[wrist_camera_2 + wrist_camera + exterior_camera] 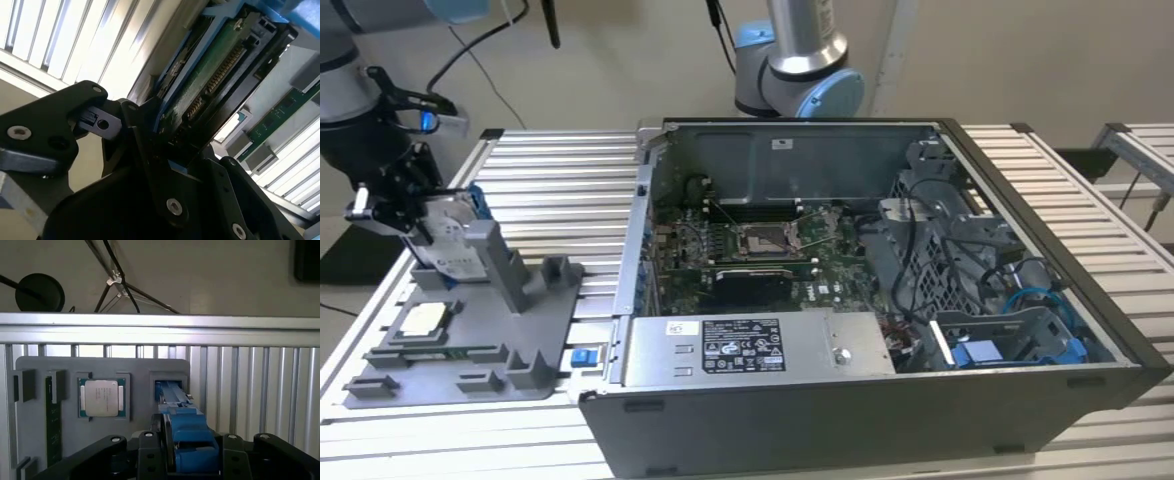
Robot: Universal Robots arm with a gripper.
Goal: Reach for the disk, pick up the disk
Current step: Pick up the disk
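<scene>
Gripping the disk (pixel 451 240) by its blue-framed edge, the gripper (pixel 416 222) hangs over the far end of the grey fixture (pixel 534 310), where the disk stands upright. A square chip (pixel 424 318) lies on the fixture's nearer part. An open computer case (pixel 854 400) stands just beside the fixture.

Flat rectangular silver-grey metal disk (pixel 444 238) in a bright blue plastic frame, standing on edge.
I see it upright in the tall slot of the grey plastic holder (pixel 520 305) at the exterior view's left, its white-labelled face towards that camera. In the second wrist view the disk (pixel 205 85) shows its green circuit-board side and connector row. In the first wrist view the disk (pixel 190 440) is edge-on.
</scene>
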